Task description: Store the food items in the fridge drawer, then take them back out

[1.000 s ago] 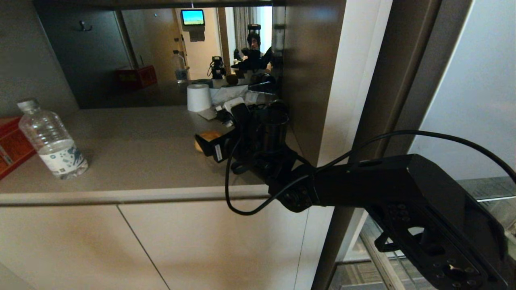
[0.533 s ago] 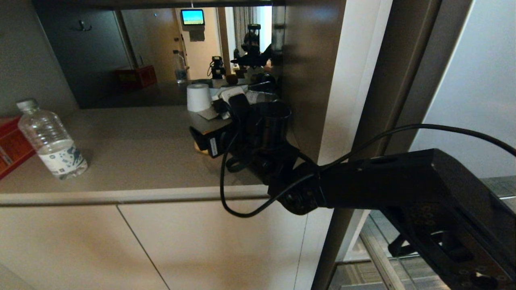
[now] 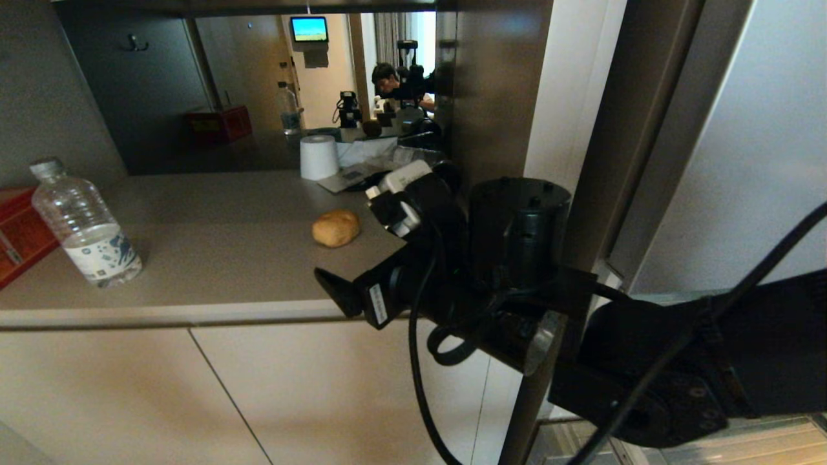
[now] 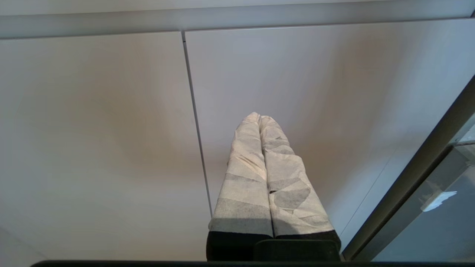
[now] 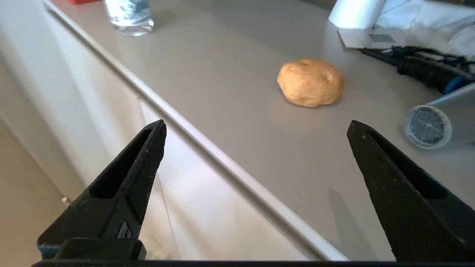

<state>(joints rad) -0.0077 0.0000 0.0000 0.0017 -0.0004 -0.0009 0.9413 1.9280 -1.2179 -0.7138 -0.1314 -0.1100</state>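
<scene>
Since a second ago the right gripper [image 5: 256, 129] has pulled back from over the counter [image 3: 213, 239] toward the counter's front edge, uncovering the one tan-brown potato-like lump [image 3: 336, 227] it was hiding. That lump lies alone on the counter, well clear of the spread, empty black fingers [image 5: 126, 185], which hang over the front edge and grip nothing. Behind the lump stands one white paper roll [image 3: 318, 156], with papers and a dark cable beside it toward the fridge side. One clear water bottle [image 3: 84, 226] stands far to the left, just beside one red box [image 3: 19, 232] at the edge of view. Two beige cabinet doors [image 3: 129, 394] close the front below. The left gripper [image 4: 259, 118], its two taped fingers pressed together, points at those doors. The pepper is not visible, and only a strip of the fridge drawer [image 3: 762, 439] shows at the lower right.
</scene>
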